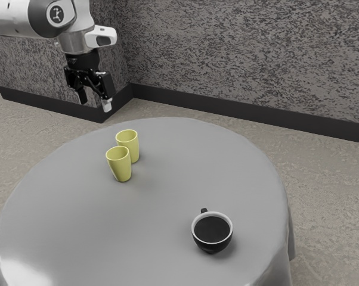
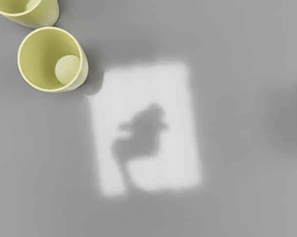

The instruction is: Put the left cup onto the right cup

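Standing apart from jaws: left cup

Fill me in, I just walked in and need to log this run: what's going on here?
The claw hangs open and empty above the grey table, off to one side of the cups. The front yellow-green cup and the rear yellow-green cup stand upright close together on it, neither lifted yet. A black cup sits apart, nearer the camera.
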Robot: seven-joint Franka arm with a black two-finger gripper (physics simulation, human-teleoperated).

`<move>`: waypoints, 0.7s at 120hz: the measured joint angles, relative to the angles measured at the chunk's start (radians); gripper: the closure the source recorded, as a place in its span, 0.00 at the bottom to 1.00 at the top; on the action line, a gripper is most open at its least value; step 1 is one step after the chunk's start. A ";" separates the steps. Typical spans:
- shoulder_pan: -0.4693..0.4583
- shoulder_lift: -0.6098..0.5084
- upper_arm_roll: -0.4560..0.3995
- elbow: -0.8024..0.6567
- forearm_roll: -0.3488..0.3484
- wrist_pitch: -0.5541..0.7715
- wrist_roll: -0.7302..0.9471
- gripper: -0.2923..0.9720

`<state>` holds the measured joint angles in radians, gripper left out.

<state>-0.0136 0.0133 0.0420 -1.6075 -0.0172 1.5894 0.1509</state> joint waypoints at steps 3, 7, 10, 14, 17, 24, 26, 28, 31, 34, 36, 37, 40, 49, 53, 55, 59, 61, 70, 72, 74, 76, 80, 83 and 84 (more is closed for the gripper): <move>0.000 0.001 0.000 0.000 0.000 0.000 0.000 0.23; 0.001 0.002 0.001 0.000 0.000 0.001 0.001 0.23; 0.002 0.004 0.001 0.000 0.000 0.001 0.002 0.23; 0.002 0.006 0.001 0.000 0.000 0.002 0.002 0.23; 0.002 0.007 0.001 0.001 0.000 0.002 0.003 0.23; 0.002 0.012 0.001 0.002 0.000 0.005 0.005 0.23; 0.002 0.014 0.001 0.003 0.000 0.006 0.005 0.23; 0.000 0.016 0.002 0.004 0.000 0.007 0.005 0.23; -0.003 0.021 0.006 0.007 0.000 0.007 0.006 0.23; -0.007 0.030 0.008 0.011 0.000 0.008 0.007 0.23; -0.009 0.035 0.010 0.014 0.000 0.009 0.007 0.23; -0.010 0.038 0.010 0.015 0.000 0.010 0.007 0.23; -0.013 0.045 0.012 0.018 0.000 0.015 0.008 0.23; -0.022 0.073 0.014 0.028 0.000 0.028 0.010 0.23; -0.024 0.087 0.014 0.037 0.000 0.034 0.012 0.23; -0.025 0.096 0.014 0.046 0.000 0.036 0.012 0.23; -0.028 0.118 0.015 0.068 0.000 0.040 0.016 0.23; -0.029 0.128 0.015 0.079 -0.001 0.042 0.017 0.23; -0.036 0.168 0.022 0.117 -0.004 0.049 0.024 0.23; -0.040 0.176 0.027 0.124 -0.006 0.050 0.026 0.23; -0.043 0.183 0.033 0.129 -0.009 0.051 0.027 0.23; -0.045 0.189 0.037 0.132 -0.011 0.052 0.029 0.23; -0.046 0.202 0.043 0.142 -0.015 0.054 0.031 0.23; -0.047 0.212 0.046 0.152 -0.018 0.056 0.033 0.23; -0.048 0.216 0.046 0.155 -0.018 0.056 0.034 0.23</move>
<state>-0.0615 0.2293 0.0884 -1.4523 -0.0356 1.6454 0.1848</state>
